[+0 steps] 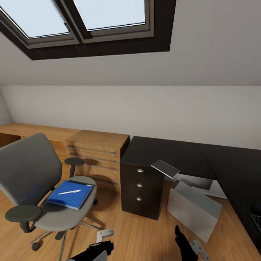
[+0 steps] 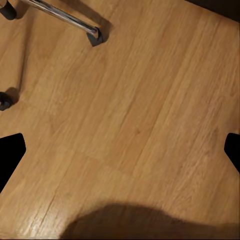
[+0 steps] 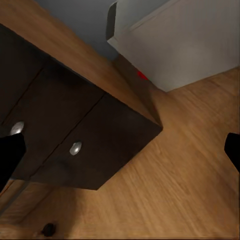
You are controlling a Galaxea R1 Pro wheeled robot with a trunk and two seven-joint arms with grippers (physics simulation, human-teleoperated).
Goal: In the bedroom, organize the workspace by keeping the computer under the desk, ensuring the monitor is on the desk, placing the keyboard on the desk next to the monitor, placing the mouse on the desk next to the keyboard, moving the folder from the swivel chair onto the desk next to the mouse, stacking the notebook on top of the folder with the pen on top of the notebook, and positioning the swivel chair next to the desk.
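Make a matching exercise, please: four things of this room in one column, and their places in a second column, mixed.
Things:
1. folder
2. pen
3. notebook
4. computer

Places:
A. on the floor, beside the black drawers
B. on the desk edge
C. on the swivel chair seat
D. on top of the folder

Pairs: 1-C, 2-D, 3-B, 4-A

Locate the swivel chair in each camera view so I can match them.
Head view: swivel chair at left, folder on its seat.
Left wrist view: its chrome leg and castor at the upper left.
Right wrist view: dark wheel-like speck at lower edge; cannot tell whether the chair's.
Shared landmark: the wooden floor.
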